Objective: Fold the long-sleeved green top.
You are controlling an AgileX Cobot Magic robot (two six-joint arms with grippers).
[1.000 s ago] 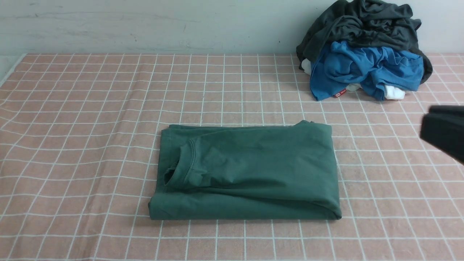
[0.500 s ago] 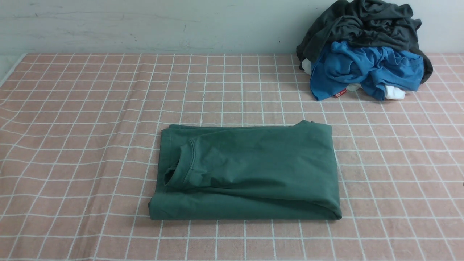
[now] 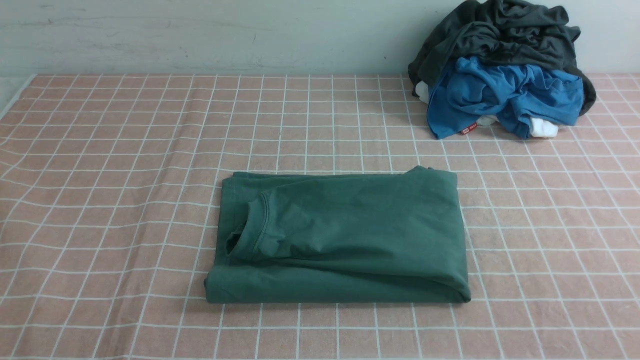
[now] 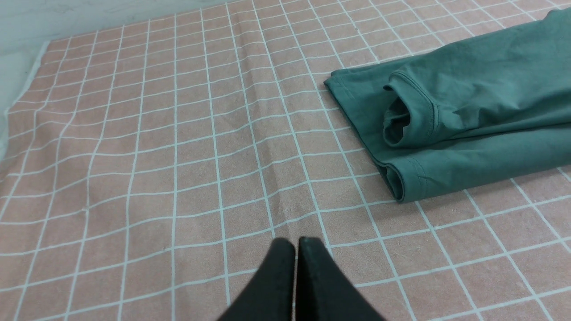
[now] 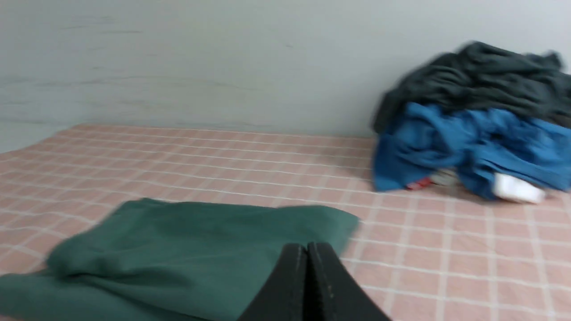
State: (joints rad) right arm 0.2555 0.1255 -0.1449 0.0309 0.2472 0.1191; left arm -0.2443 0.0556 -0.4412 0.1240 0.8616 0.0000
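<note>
The green long-sleeved top (image 3: 345,235) lies folded into a flat rectangle at the middle of the pink checked cloth, its ribbed collar (image 3: 250,230) showing at the left end. Neither arm appears in the front view. In the left wrist view my left gripper (image 4: 295,243) is shut and empty above bare cloth, apart from the top (image 4: 464,120) and its collar end. In the right wrist view my right gripper (image 5: 307,247) is shut with nothing between its fingers, held in front of the top's (image 5: 187,249) near corner.
A heap of clothes sits at the back right against the wall: a dark grey garment (image 3: 500,35) over a bright blue garment (image 3: 505,95) with a red tag (image 3: 467,130), and some white fabric (image 3: 542,128). The cloth's left edge (image 3: 15,95) shows bare table beyond.
The right gripper, seen at the right edge of the front view a second ago, has drawn back out of that view. The folded top has not moved.
</note>
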